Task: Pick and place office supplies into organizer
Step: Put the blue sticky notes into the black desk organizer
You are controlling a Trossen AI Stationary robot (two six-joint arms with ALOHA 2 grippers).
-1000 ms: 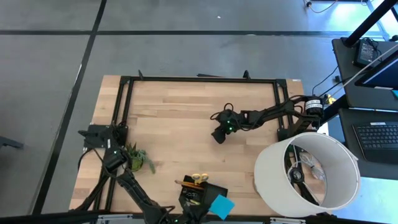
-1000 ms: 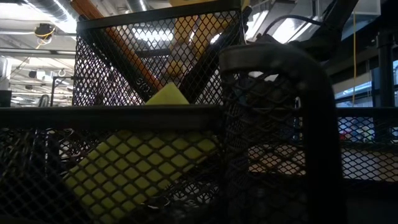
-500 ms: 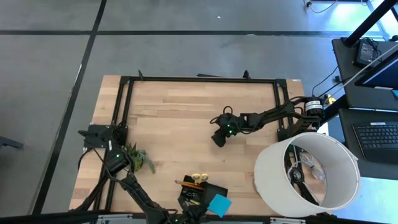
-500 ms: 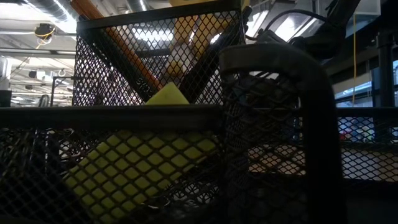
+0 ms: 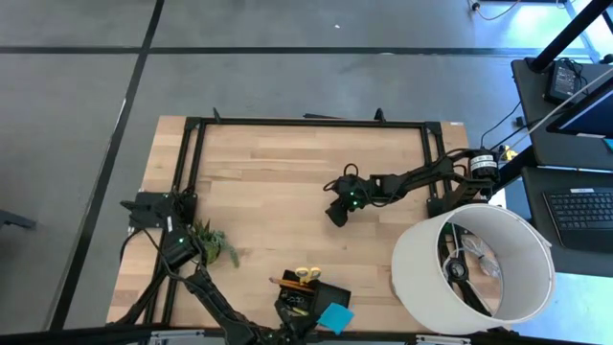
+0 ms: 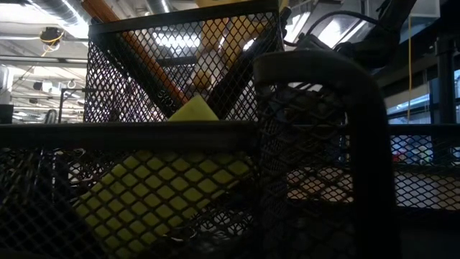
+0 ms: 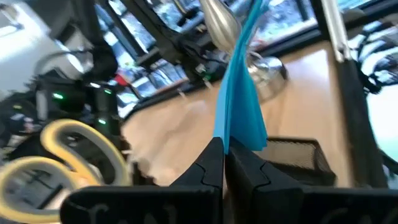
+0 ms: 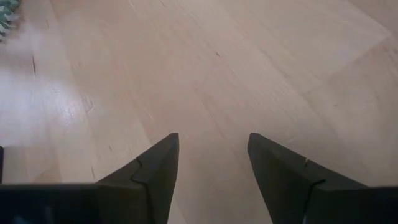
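On the wooden desk (image 5: 268,192), the left end effector (image 7: 224,163) pinches the blue note pad (image 7: 239,99) just beside the black mesh organizer (image 5: 311,295), ready to be lowered in and released, while the right end effector (image 8: 211,155) waits half open and empty mid-desk.

Place: we take this for a robotics lab or workshop.
Floor: grey concrete (image 5: 287,77) with dark seams.
Surface: a wooden top (image 5: 278,182) in a black frame.
Side desk: a keyboard (image 5: 582,213) and cables.
Ceiling: exposed ducts and pipes (image 6: 43,29) overhead.
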